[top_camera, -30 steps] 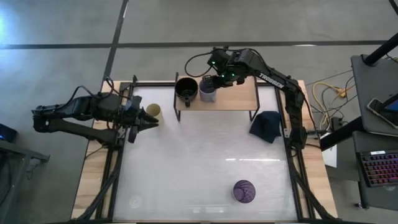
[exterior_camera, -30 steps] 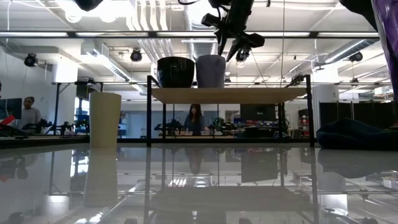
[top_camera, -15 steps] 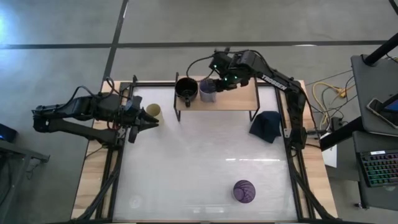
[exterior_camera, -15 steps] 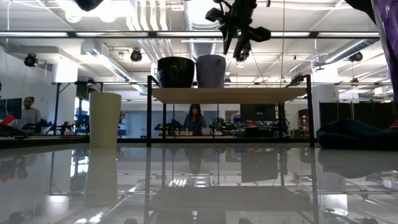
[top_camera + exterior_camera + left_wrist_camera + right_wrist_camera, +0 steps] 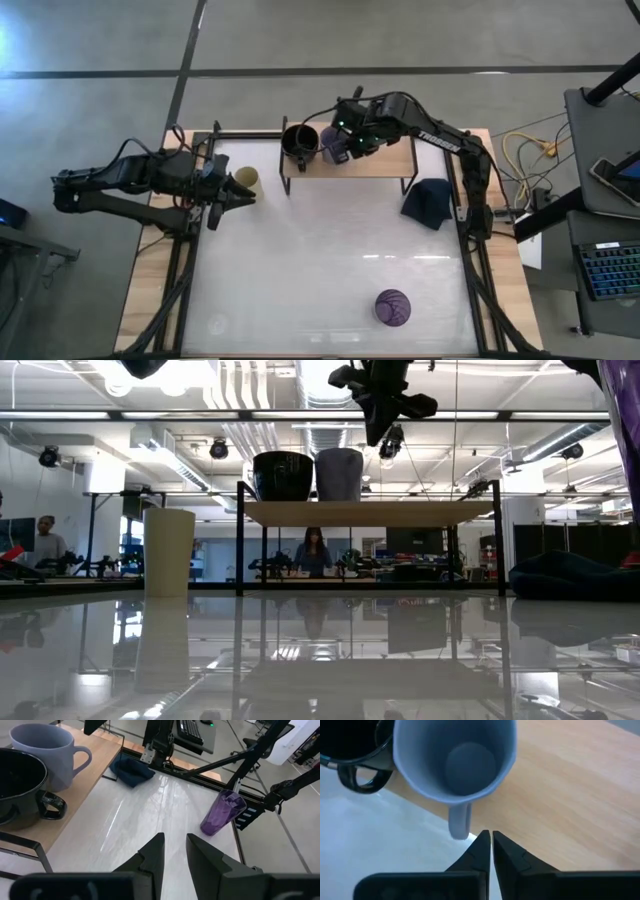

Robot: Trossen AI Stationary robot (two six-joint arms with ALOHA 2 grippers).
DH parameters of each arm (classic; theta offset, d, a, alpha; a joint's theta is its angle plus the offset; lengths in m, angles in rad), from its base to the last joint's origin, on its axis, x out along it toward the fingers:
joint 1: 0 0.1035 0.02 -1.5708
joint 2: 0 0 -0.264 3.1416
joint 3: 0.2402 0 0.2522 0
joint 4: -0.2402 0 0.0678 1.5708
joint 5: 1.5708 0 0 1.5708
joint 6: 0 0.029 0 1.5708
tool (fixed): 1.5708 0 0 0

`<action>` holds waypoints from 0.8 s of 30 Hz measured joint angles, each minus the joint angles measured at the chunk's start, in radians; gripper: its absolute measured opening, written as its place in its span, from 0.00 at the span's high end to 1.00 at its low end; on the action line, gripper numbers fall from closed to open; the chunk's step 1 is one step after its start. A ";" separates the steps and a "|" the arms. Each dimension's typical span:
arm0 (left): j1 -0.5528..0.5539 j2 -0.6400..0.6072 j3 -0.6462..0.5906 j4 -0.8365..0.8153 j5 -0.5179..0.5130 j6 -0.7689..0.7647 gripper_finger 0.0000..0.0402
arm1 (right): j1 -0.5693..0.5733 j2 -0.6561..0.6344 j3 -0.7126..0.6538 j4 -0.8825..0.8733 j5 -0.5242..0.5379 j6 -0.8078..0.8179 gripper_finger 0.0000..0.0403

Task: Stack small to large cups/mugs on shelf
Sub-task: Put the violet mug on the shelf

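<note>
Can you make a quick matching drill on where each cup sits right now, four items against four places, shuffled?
Things:
1. black mug
2. lavender-grey mug
3. cream cup
4. purple tumbler

Places:
A. on the table, beside the left hand
B. on the shelf, under the right hand
C. alone on the table, far from the shelf
D. on the shelf's end nearest the cream cup

Pairs: 1-D, 2-B, 3-A, 4-C
</note>
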 joint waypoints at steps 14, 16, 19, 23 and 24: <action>0.000 -0.004 0.000 0.000 0.000 -0.006 0.84 | 0.003 0.014 -0.071 0.053 -0.024 -0.027 0.98; 0.000 -0.004 0.000 0.000 0.000 -0.006 0.84 | 0.003 0.014 -0.073 0.066 -0.025 -0.032 0.98; 0.000 -0.003 0.000 0.000 0.000 -0.006 0.84 | 0.005 0.014 -0.077 0.090 -0.046 -0.038 0.98; 0.000 -0.003 0.000 0.000 0.000 -0.006 0.84 | 0.013 0.014 -0.079 0.113 -0.060 -0.038 0.98; 0.000 -0.003 0.000 0.000 0.000 -0.006 0.84 | 0.015 0.014 -0.079 0.115 -0.070 -0.038 0.98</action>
